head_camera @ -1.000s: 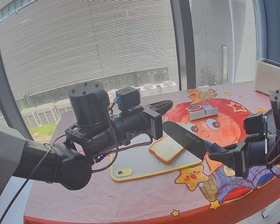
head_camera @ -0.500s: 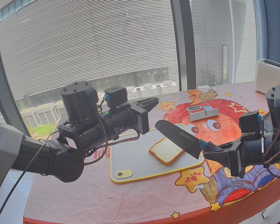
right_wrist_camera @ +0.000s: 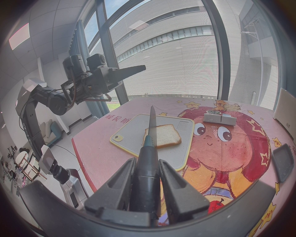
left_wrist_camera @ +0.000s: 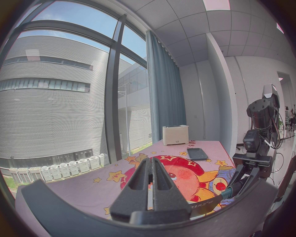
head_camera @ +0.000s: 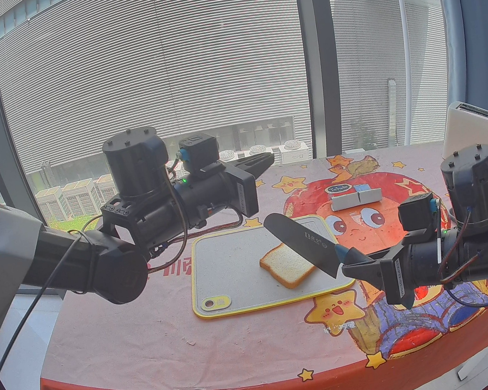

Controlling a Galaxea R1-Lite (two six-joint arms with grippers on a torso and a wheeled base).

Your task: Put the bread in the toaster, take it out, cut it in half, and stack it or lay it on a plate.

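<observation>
1. A rectangular tabletop (head_camera: 158,350) with a cartoon-print cloth stands before a big window.
2. A pale cutting board (head_camera: 231,273) with a yellow rim lies at the middle of the tabletop.
3. One whole slice of bread (head_camera: 287,263) lies flat on the right half of the board, about midway between its near and far edges.
4. The left arm stretches out level from the tabletop's left edge, raised well above the surface. The left gripper (head_camera: 263,163) points to the right, above the board's far edge. Its two fingers are pressed together with nothing between them.
5. The right arm comes in low from the tabletop's right edge, with its forearm level. The right gripper (head_camera: 356,260) points left toward the board and is clamped on the handle of a knife (head_camera: 302,241).
6. The dark blade stands on edge and slants up and away over the right side of the bread. Whether it touches the slice cannot be told.
7. A cream toaster (head_camera: 476,130) stands at the far right edge of the tabletop.
8. A dark rectangular plate (left_wrist_camera: 197,153) lies just in front of the toaster.
9. A small white block (head_camera: 354,195) sits beyond the board, toward the far edge.
</observation>
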